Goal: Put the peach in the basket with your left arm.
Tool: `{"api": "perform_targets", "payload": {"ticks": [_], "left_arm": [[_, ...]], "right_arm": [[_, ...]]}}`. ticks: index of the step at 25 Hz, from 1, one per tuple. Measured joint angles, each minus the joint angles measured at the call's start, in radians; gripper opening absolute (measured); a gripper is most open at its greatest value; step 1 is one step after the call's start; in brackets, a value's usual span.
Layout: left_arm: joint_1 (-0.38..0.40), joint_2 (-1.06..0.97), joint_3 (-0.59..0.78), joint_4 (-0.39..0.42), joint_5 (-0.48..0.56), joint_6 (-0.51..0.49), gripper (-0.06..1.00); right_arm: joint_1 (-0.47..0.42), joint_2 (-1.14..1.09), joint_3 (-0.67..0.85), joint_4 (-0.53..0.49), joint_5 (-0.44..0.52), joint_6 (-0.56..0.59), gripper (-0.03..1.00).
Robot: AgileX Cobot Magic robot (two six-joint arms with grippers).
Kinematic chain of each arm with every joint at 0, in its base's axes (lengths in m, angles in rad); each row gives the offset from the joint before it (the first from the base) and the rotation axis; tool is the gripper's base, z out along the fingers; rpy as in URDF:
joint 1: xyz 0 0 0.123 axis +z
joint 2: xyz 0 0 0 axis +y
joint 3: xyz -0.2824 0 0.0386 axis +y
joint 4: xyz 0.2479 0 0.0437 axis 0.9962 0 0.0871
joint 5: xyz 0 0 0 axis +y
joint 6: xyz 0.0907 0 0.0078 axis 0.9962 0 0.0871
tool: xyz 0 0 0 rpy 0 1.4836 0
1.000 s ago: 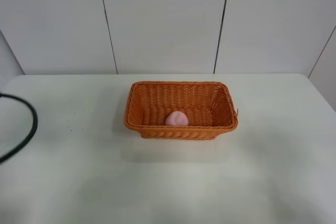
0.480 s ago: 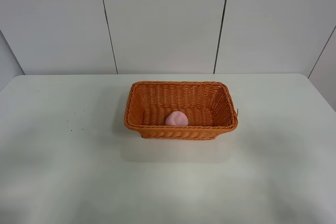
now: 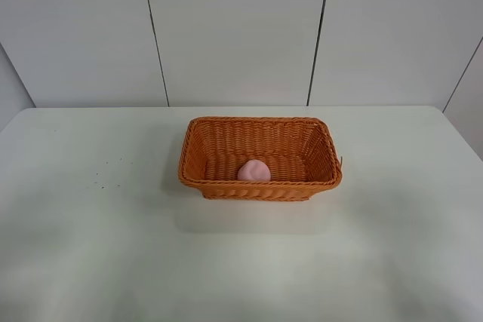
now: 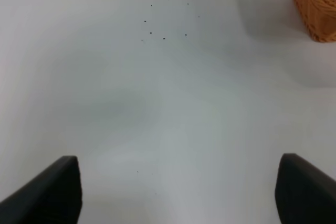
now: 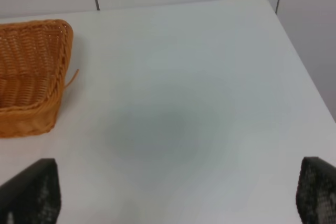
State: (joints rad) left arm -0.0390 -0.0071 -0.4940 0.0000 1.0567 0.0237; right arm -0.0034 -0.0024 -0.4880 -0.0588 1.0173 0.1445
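Peach [image 3: 254, 170] in basket [image 3: 260, 121], frame ctr. Left gripper [image 4: 178, 192] spread wide, empty; right gripper [image 5: 178, 198] likewise. Risk: low, poss. basket knock if arm swings near.

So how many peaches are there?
1. The peach sits inside the basket, near its front wall. Nothing else shows in the basket, and no other fruit is on the table.

Orange woven wicker basket [image 3: 260, 157] with a braided rim; pale pink matte peach [image 3: 253, 171] inside; white desk [image 3: 113, 246] with a few tiny dark specks [image 4: 164, 22]; black fingertips on the left pincer [image 4: 178, 195] and the right pincer [image 5: 178, 192]; light grey panelled wall [image 3: 234, 28] with dark seams
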Motion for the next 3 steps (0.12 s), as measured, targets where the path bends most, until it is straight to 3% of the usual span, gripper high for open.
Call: {"api": "perform_targets", "payload": {"ticks": [3], "left_arm": [[0.0,0.0,0.0,0.0,0.0,0.0,0.85]], "right_arm": [[0.0,0.0,0.0,0.0,0.0,0.0,0.69]]}}
